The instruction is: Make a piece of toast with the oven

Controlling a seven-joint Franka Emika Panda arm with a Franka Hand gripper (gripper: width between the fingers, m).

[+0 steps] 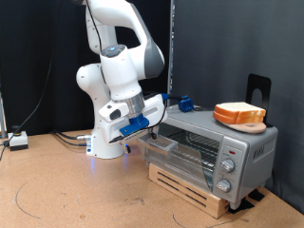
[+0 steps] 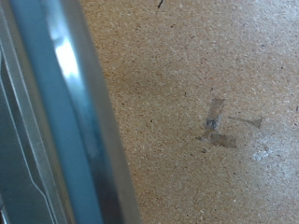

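Down at the oven's (image 1: pixel 204 147) front edge sits the gripper (image 1: pixel 149 130), on the exterior view's left side of the door; its fingers are apart. Up and off to the exterior view's right of it, the piece of toast (image 1: pixel 239 115) lies on the oven's roof. The wrist camera shows a shiny bar (image 2: pixel 70 112) and the chipboard table (image 2: pixel 206 93).

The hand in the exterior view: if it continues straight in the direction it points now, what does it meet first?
Probably the oven. The hand points toward the oven's handle at its front. The wrist view shows a shiny edge close by, though depth is unclear.
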